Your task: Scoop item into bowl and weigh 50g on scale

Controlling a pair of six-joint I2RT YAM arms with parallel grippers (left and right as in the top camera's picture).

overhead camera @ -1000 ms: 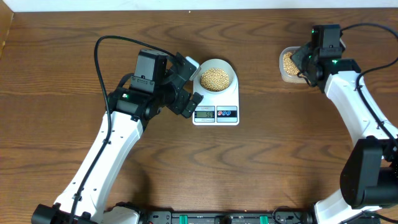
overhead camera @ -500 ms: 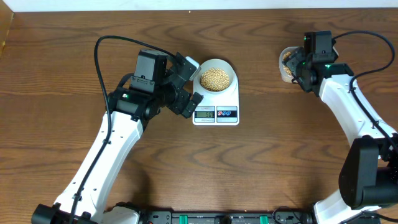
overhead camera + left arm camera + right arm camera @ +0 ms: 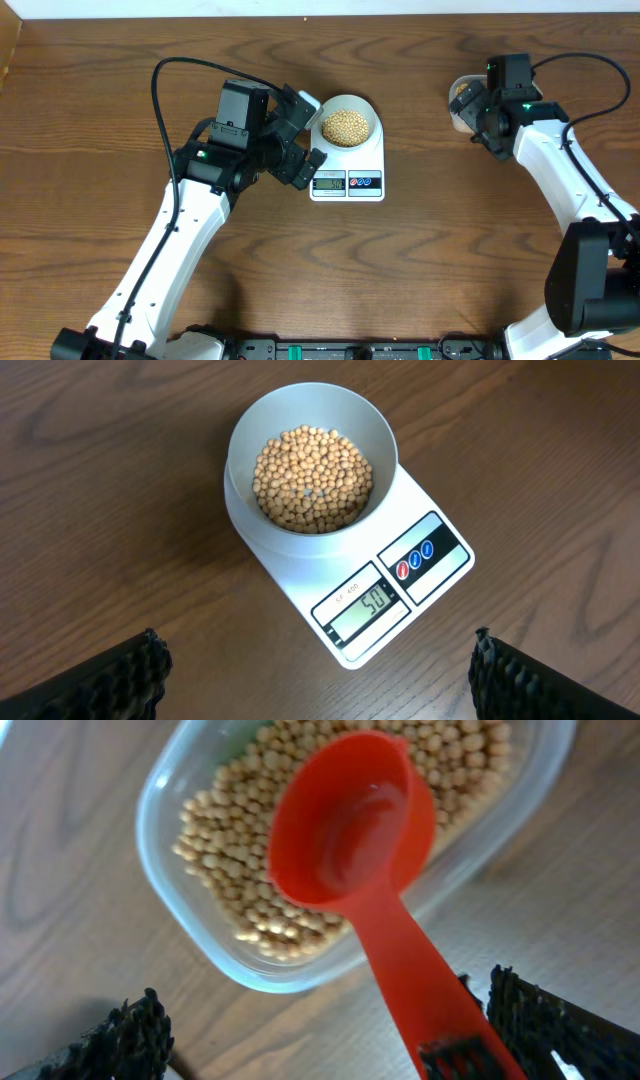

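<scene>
Left pincer [image 3: 320, 665] apart, bowl [image 3: 310, 405] on scale [image 3: 410, 500] just ahead, right pincer [image 3: 338, 1025] apart astride scoop [image 3: 350, 820]

A bowl [image 3: 347, 102] of beans [image 3: 347, 124] is seen on the scale [image 3: 347, 162], upper centre; a tub [image 3: 456, 98] is partly hidden, upper right.

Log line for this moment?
round pale bowl of tan beans on white scale showing 50; red plastic scoop over clear tub; left fingers, right fingers open

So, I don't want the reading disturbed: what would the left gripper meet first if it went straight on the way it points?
Probably the scale, at its display end, with the bowl of soybeans just beyond; depth is hard to judge.
</scene>
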